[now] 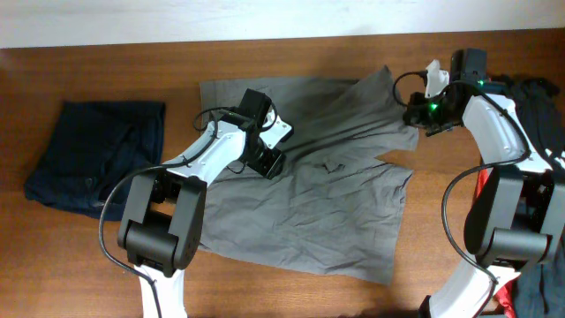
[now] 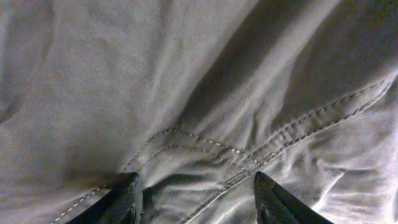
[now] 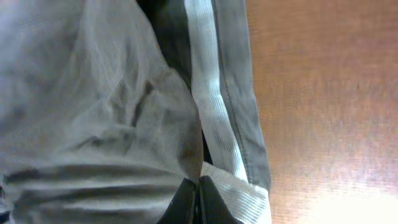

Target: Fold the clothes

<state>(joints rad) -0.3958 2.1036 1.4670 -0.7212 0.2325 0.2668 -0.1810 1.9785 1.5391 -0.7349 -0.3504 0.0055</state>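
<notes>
Left fingers (image 2: 127,199): part open with nothing between them, poised over a stitched seam of the shorts (image 1: 318,199); I cannot tell whether the tips touch the cloth.
Right fingers (image 3: 194,200): pinched shut on a hemmed edge of the shorts, at the cloth's 2 o'clock corner.
Shorts: lying wrinkled across the middle of the bench (image 1: 106,265), with a notch in the 3 o'clock edge.
Direction: most of the cloth lies toward 8 o'clock from the right fingers and toward 4 o'clock from the left.
Long axis: roughly 12 to 6, though the spread is nearly square.
Nearer arm: the left, already over the cloth's 10 o'clock part.
Likely step: the right fingers let go of the cloth, then a fold toward 6.
Navy garment (image 1: 97,155): at 9 o'clock, apart from the shorts.
</notes>
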